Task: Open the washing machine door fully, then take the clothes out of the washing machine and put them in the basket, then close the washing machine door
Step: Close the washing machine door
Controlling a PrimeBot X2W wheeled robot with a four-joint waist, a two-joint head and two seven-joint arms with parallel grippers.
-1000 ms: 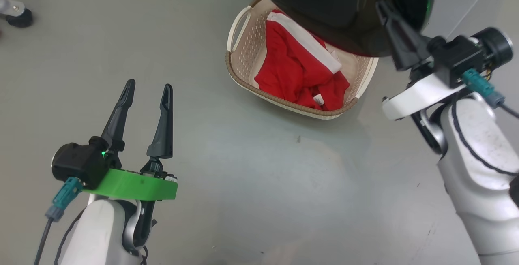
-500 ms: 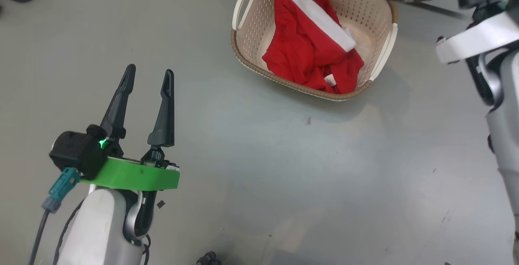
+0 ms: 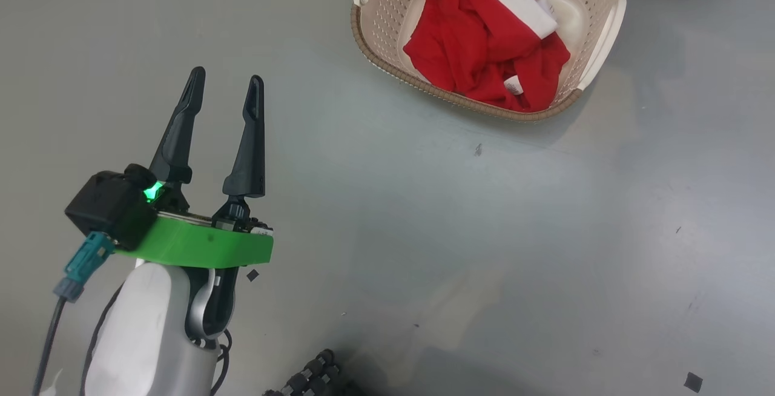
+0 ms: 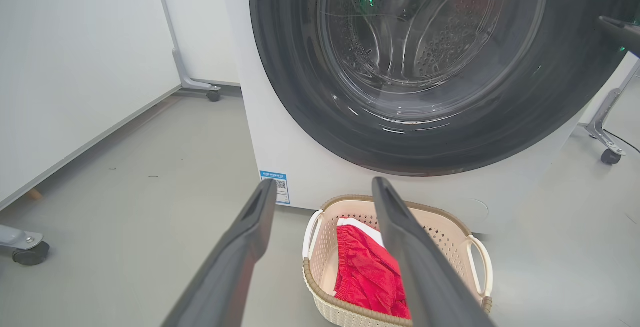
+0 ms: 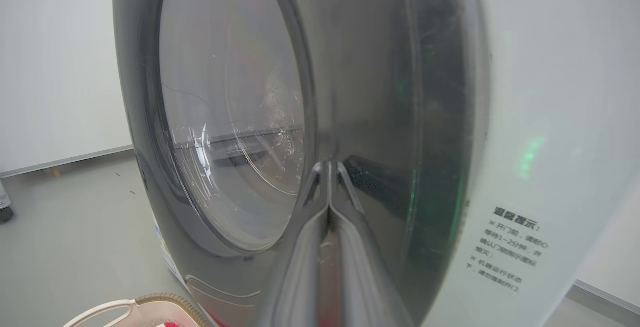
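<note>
The red clothes (image 3: 478, 51) with a white band lie in the cream basket (image 3: 387, 69) on the floor. In the left wrist view the basket (image 4: 450, 227) with the clothes (image 4: 365, 272) stands just before the white washing machine (image 4: 280, 157). The washing machine door (image 4: 300, 92) stands partly open. My left gripper (image 3: 226, 81) hangs open and empty over bare floor, left of the basket. My right gripper (image 5: 328, 164) is shut with nothing between its fingers. Its tips are at the door's glossy black rim (image 5: 360, 67).
White panels on castored feet (image 4: 200, 84) stand on both sides of the machine. A printed label (image 5: 510, 247) sits on the machine's white front beside the door. Grey floor (image 3: 424, 232) spreads between my left arm and the basket.
The head camera has moved, so the basket sits higher in its picture. The door, which hung over the basket, and the right arm at its edge have left that view. The left gripper stays open.
</note>
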